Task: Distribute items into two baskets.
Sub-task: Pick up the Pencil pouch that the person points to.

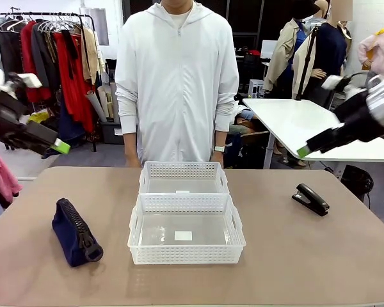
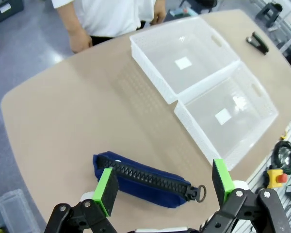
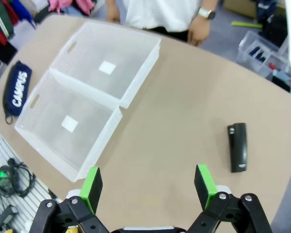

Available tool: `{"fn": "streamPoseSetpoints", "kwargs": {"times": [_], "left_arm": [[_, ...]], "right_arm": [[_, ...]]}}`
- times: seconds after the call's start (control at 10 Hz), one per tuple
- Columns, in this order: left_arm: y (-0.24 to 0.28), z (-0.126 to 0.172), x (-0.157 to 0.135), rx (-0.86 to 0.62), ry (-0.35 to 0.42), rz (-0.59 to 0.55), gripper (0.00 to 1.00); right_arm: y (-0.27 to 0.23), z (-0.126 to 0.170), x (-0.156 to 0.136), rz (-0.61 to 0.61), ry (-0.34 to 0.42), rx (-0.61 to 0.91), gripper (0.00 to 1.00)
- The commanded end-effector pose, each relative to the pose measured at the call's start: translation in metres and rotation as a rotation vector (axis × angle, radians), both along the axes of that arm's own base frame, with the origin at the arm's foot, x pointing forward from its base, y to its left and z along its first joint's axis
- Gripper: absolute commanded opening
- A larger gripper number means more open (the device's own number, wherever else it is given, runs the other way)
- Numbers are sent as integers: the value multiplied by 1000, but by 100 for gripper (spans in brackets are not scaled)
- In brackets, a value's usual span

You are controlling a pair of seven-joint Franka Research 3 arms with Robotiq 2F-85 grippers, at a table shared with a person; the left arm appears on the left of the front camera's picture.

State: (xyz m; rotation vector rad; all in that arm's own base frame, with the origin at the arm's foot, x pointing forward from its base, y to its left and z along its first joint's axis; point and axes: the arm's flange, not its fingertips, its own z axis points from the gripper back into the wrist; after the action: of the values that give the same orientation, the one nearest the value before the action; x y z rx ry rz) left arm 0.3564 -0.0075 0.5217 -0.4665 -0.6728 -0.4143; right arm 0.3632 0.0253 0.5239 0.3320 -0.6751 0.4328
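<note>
On the table (image 1: 320, 256) I have the near basket (image 1: 185, 254) and far basket (image 1: 183, 170) touching at the middle, both empty, probably so either arm reaches them. The pouch (image 1: 75, 233) lies left, beneath my left gripper (image 2: 164, 183); the stapler (image 1: 310, 199) lies right, ahead of my right gripper (image 3: 147, 185). Both grippers are spread wide, holding nothing.

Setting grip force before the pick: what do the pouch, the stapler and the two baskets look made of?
Pouch: navy fabric, matte and soft-looking; it slumps, with a black zipper along the top. Stapler: black with a slight sheen, likely hard plastic over metal, can't confirm. Near basket and far basket: white rigid-looking plastic, lattice walls, clear bottoms.
</note>
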Motion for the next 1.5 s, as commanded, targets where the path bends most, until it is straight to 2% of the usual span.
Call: {"fn": "streamPoseSetpoints", "kwargs": {"times": [0.0,0.2,0.4,0.6,0.7,1.2,1.4], "left_arm": [[27,-8,-57,-59,0,-40,100],[45,-3,-89,-61,36,-84,100],[55,-3,-109,-55,90,-57,100],[58,-1,-107,-86,83,-15,100],[69,32,-86,-81,95,-56,100],[70,32,-88,-72,104,-37,100],[105,18,-86,-114,77,42,100]], "right_arm": [[-22,-5,-38,8,-54,63,100],[-42,1,-59,-5,-68,94,100],[-63,3,-76,-16,-57,108,100],[-69,2,-77,-8,-31,119,100],[-68,40,-46,-41,-45,114,100],[-69,39,-49,-35,-29,104,100],[-106,31,-43,-28,-42,188,100]]}}
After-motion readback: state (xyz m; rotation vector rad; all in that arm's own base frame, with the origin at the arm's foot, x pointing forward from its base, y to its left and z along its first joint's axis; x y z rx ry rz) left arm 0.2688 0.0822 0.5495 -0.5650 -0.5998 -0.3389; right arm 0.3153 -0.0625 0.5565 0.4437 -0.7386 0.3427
